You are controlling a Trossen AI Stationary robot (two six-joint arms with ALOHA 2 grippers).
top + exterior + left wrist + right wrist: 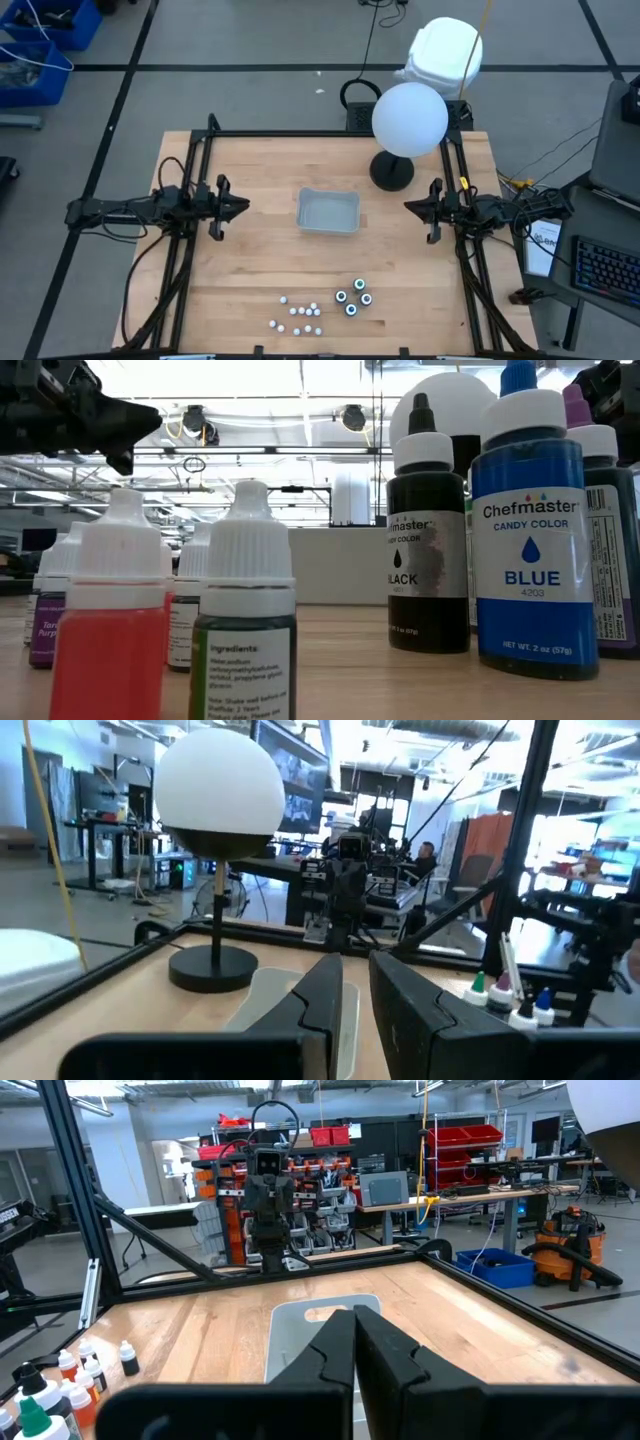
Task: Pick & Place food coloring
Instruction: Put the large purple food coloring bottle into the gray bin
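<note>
The food coloring stands upright on its bases near the table's near edge. A cluster of dark round bottles (353,298) is there, with several small white-capped bottles (298,315) to its left. The low view shows a blue bottle (530,530), a black one (428,540) and a small red one (108,620) close up. My left gripper (242,207) hovers left of the grey tray (328,212), its fingers (325,995) a narrow gap apart, empty. My right gripper (410,206) hovers right of the tray, shut and empty (354,1335).
A lamp with a white globe (410,118) and a black round base (392,172) stands at the far right of the table, just beyond my right gripper. Black frame rails (190,250) run along both table sides. Bare wood lies between the tray and the bottles.
</note>
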